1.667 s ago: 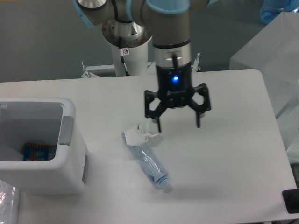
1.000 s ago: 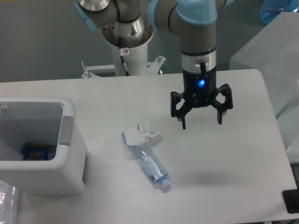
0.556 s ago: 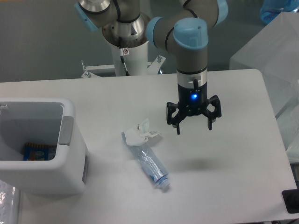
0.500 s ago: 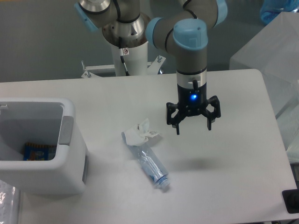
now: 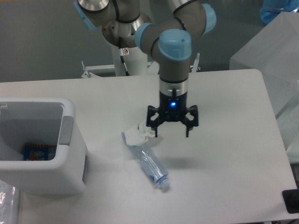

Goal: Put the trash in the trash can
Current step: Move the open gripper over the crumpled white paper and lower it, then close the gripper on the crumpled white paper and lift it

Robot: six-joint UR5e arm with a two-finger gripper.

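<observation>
Scanning largest first: table (image 5: 224,154), white, carrying everything. Trash can (image 5: 70,140) at 9 o'clock of the table, open-topped, a blue-and-orange wrapper (image 5: 39,151) lying on its floor. Arm comes in from 12 o'clock; gripper (image 5: 171,135) hangs near table centre, jaws spread wide, holding nothing. Crushed plastic bottle (image 5: 148,164) lies flat toward 6 o'clock of the gripper, cap end pointing to 5 o'clock. Paper wad (image 5: 138,134) sits at the bottle's upper end, touching or overlapping it, well below the gripper's 9 o'clock finger.

Risks, as judged: that finger is still well above the wad, but a straight descent could pin or nudge the paper aside rather than straddle it. Wad and bottle lie together; closing on one may drag the other. Bottle is slick and crushed, likely to slip or spring out of a pinch. Can is well apart, so a weak hold could drop mid-carry.
</observation>
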